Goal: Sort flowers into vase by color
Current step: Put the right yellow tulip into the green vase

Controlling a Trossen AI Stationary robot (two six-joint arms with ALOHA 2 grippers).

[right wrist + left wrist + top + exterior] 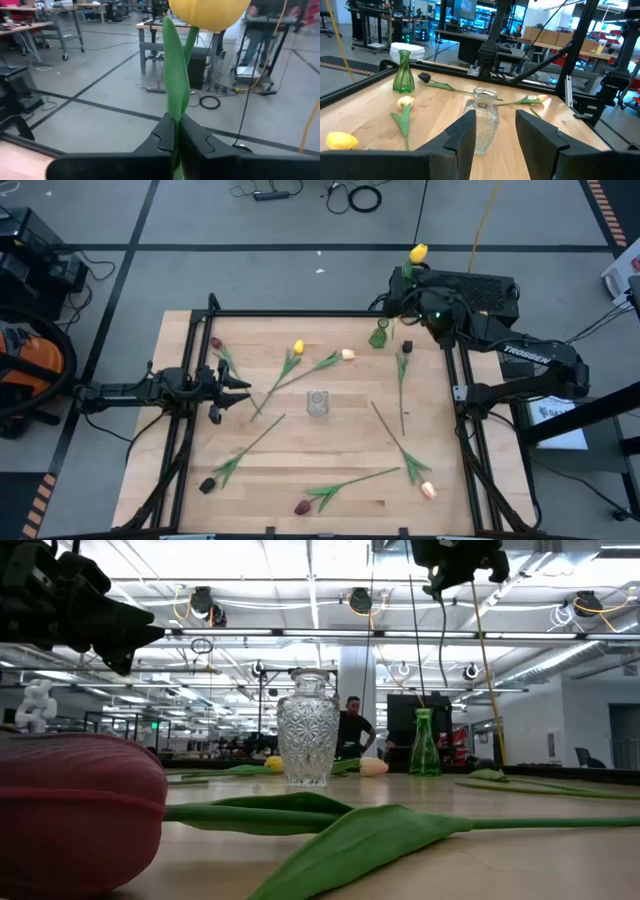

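Note:
My right gripper (408,277) is beyond the table's far edge, near its right corner, raised high and shut on a yellow tulip (418,253). A small green vase (379,335) stands near the far edge and a clear glass vase (317,402) at the table's centre. Several tulips lie flat on the wood: yellow (297,347), peach (347,354), peach (428,490), maroon (302,507) and dark (207,485). My left gripper (235,390) is open, left of the glass vase (485,120) and pointing at it. My right gripper (177,127) pinches the yellow tulip's green stem and leaf (176,112) between its two fingers, a short way below the head (210,10). The head stands above the fingers. In the low view a thin stem (443,625) hangs below the gripper (450,580), lifted clear of the table.
A black frame (300,313) runs along the table's far edge and sides. A dark tulip (407,346) lies right of the green vase and a maroon one (215,342) lies near the far left corner. A person (352,725) stands in the room behind.

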